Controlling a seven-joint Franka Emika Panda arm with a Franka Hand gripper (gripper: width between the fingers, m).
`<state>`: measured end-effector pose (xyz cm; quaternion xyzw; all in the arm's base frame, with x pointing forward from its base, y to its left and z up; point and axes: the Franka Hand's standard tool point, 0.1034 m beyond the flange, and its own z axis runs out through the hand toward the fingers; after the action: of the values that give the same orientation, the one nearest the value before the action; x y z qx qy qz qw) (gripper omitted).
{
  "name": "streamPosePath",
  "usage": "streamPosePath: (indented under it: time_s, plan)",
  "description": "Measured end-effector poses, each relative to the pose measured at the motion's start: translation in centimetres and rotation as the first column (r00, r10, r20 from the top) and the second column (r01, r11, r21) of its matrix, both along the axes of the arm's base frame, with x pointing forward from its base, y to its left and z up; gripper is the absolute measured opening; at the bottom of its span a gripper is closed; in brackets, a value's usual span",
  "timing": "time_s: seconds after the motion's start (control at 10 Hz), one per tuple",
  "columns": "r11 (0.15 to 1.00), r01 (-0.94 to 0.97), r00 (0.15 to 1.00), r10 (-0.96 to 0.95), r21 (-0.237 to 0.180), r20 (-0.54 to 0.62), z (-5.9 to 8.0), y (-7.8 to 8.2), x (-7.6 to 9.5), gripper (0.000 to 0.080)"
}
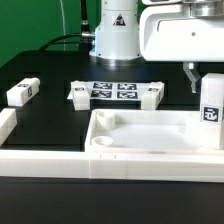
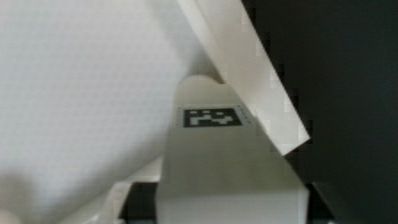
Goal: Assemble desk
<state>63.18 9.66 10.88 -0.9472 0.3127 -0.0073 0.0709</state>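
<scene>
Near edge, exterior view: long white plastic border rail [image 1: 40, 166] runs along the bottom of the frame and turns up the left side. Just behind it is the white plastic square tray-like tabletop [image 1: 150, 127], with a raised rim and a round socket at its lower-left corner, lying flat on the black table [image 1: 50, 120].

The gripper [image 2: 222, 200] is pinching a white plastic block leg [image 1: 211, 108] upright at frame right, at the tabletop's near right corner. Can't tell if it's seated. In the wrist view the leg fills the gap between the fingers [image 2: 322, 203].

Parts look light, stiff and smooth, so slip is the likely risk. Best hold is on the leg's flat sides.

Mid-frame: marker board [image 1: 112, 92], a spare white leg [image 1: 80, 93] and another [image 1: 150, 96] just beside its ends, and a third leg [image 1: 22, 92] at frame left. Plenty of bare table.

Far: white robot base [image 1: 115, 35], green backdrop [image 1: 30, 25].
</scene>
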Motion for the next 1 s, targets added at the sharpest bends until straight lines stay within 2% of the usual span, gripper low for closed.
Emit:
streamPosePath:
  time_s: [0.4, 0.8, 1.0]
  plan:
    - [0.947, 0.319, 0.947, -0.317, 0.047, -0.047, -0.07, -0.23, 0.06, 0.0290]
    - [0.826, 0.560, 0.827, -0.552, 0.060, -0.107, -0.08, -0.14, 0.04, 0.0290]
    - [0.805, 0.590, 0.805, -0.582, 0.058, -0.114, -0.09, -0.06, 0.03, 0.0291]
